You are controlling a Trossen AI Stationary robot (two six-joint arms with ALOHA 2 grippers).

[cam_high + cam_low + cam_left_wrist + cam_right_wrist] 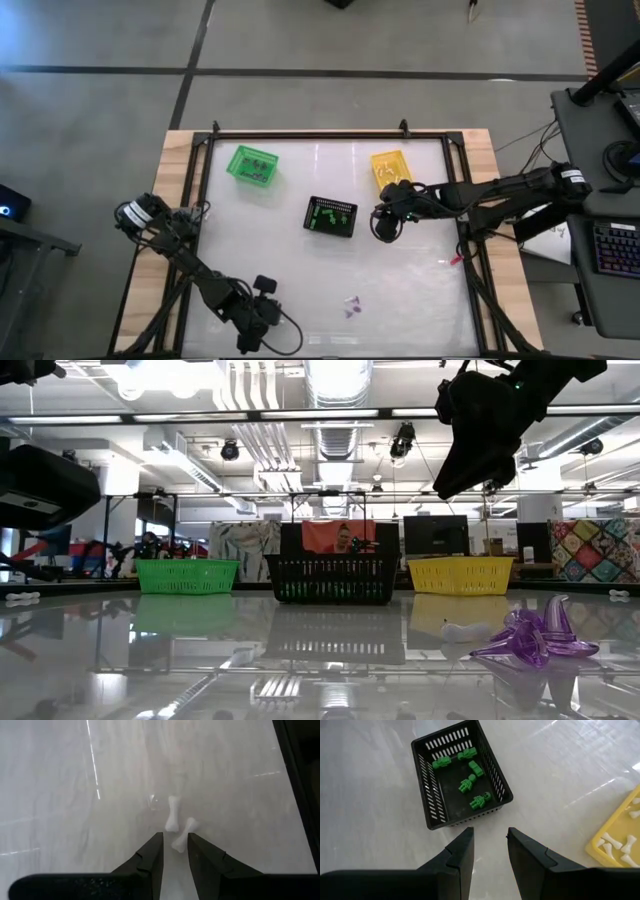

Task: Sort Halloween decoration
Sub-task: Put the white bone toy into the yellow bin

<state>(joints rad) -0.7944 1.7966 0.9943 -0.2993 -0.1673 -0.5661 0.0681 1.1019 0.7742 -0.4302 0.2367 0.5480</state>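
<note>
Yellow basket (620,837) cut off at the right wrist view's edge. Purple trinkets (351,306) too small from above for any shape. Green basket's (251,165) contents too small to name. One bone (179,838) partly hidden behind left gripper (175,851) fingertip.

Overhead view straight down, low view level across table (400,290), wrist views close, angled down at tabletop.
</note>
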